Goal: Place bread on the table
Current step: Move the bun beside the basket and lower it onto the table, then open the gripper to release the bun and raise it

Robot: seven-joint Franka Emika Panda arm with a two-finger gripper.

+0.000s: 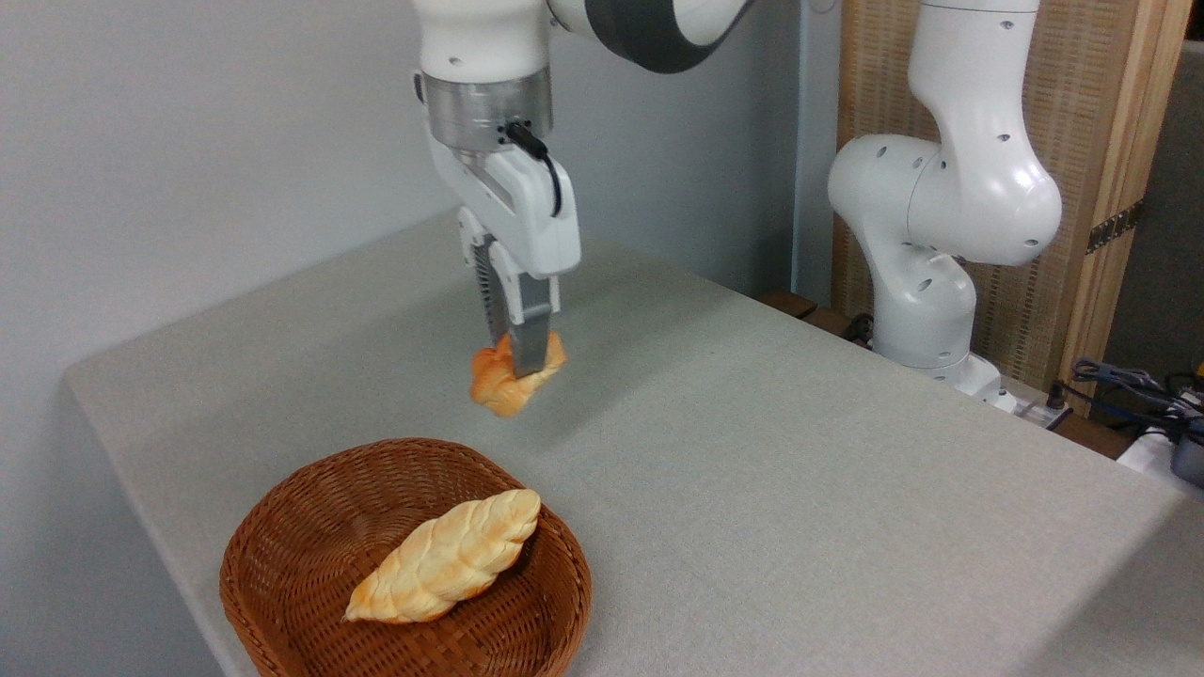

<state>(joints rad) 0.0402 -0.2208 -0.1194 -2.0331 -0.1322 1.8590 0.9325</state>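
One bun (503, 387), small, orange-brown, knotted top, is hanging in the air, pinched between the fingers of the pincer (525, 362). Pincer is holding the bun's upper right part; the near finger is covering that part, so the far finger's contact is hidden. Bun is sitting clear of the tabletop (800, 470), above a bare stretch just beyond the wicker basket (282, 555), with a soft shadow lying on the cloth below and to the right.

Step in hand, as judged: lowering and releasing the bun onto the tabletop.
- Coming straight down is looking best; the cloth underneath is free, and the basket rim is near on the camera side, so drifting toward the camera risks landing on the rim.
- Grip is off-centre, bun is hanging tilted to the left; opening only when the underside is touching the cloth should stop it rolling or bouncing.
- Bun looks soft; pressing into the cloth is unnecessary.
- Fingers should be opening fully before lifting, since a knotted crust may snag.

Count:
- Buns: one, held.
- Braided loaves (447, 557): one, pale golden, lying diagonally inside the basket.
- Baskets: one.
- Robot arms: one.
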